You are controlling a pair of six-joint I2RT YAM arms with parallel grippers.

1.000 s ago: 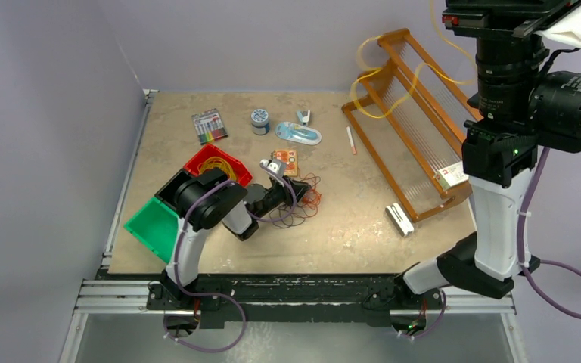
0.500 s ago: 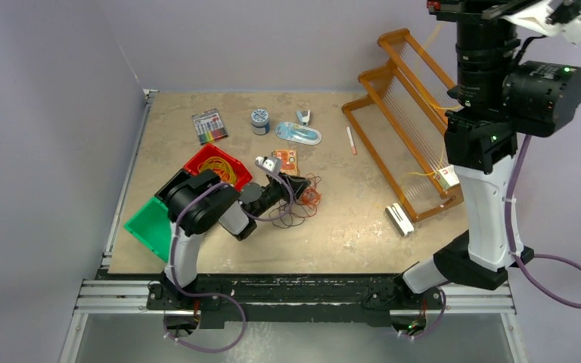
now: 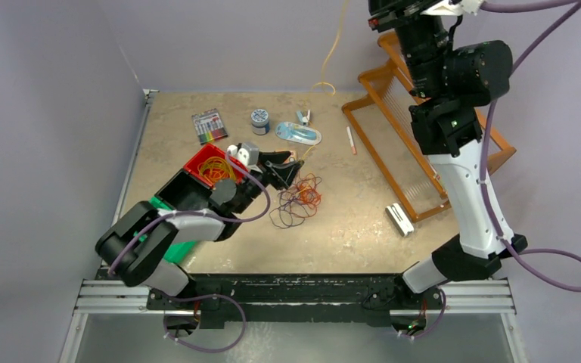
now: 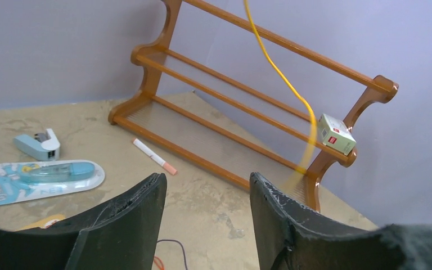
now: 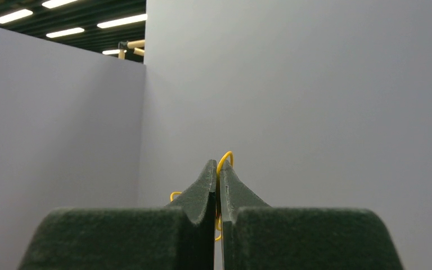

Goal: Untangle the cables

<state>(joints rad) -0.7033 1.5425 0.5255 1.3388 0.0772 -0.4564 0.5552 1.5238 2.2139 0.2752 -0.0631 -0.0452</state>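
The right gripper point(image 5: 218, 169) is raised high above the table point(image 3: 348, 234). Its 2 fingers are pressed together on a yellow cable point(image 5: 225, 156), a small loop of which sticks out above the tips. In the top view that cable hangs down from the upper edge of the picture, and its lower end is in the air near the left gripper. In the left wrist view it shows as a blurred yellow line in front of the wooden rack point(image 4: 381, 88).

The remaining tangle point(image 3: 300, 200) of purple and orange cables lies on the table just toward 6 o'clock from its centre. The left gripper point(image 4: 206, 179) hovers at about 10 o'clock from the tangle, tips pointing toward 3 o'clock. Its fingers are partly open with nothing between them.

At 9 o'clock from the tangle a red bin point(image 3: 194, 159) holds a bundle of orange cables point(image 3: 213, 168). The rack stands at 2 o'clock from the tangle, with a small white box point(image 4: 336, 134) on its end. A white pen point(image 4: 154, 156) lies just beside the rack's lowest rail.
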